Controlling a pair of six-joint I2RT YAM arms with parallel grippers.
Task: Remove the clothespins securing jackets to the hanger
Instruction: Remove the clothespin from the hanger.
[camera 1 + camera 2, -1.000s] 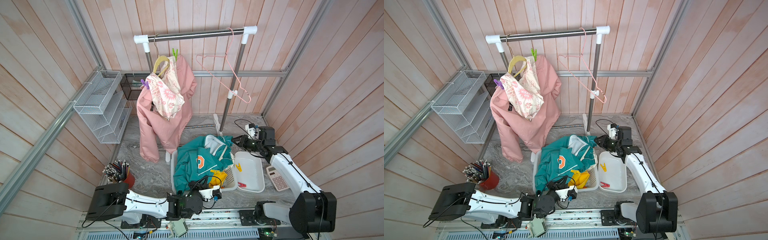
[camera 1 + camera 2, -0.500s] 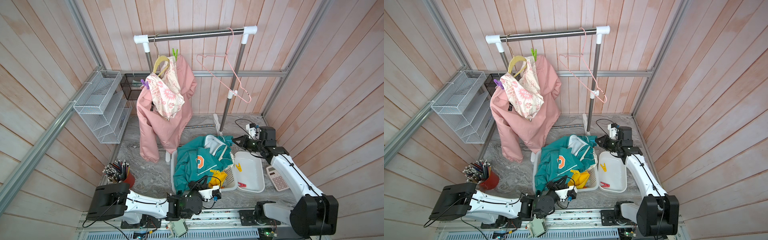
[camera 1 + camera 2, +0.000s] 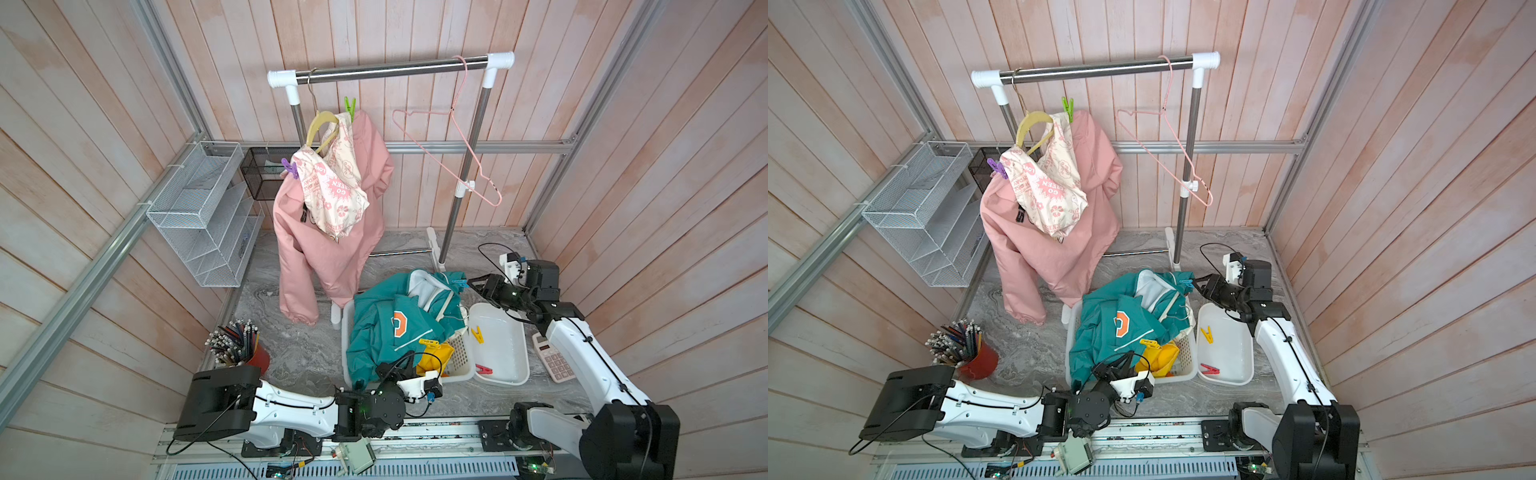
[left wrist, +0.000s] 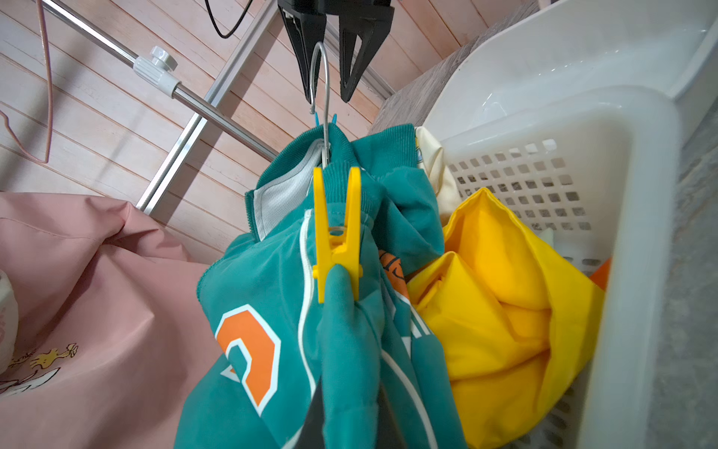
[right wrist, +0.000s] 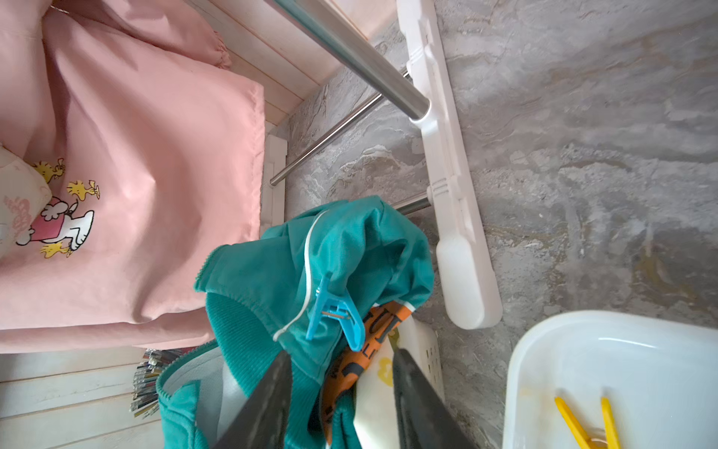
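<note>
Blue clothespin (image 5: 336,315) clips the teal jacket (image 5: 264,280), just ahead of the right gripper (image 5: 342,353), which is parted. Left gripper (image 4: 347,412) pinches the jacket.

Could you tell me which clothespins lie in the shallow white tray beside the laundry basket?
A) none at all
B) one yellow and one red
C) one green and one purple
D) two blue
B: both top views show a yellow clothespin and a red clothespin lying loose on the floor of the white tray, and no other pins in it.
</note>
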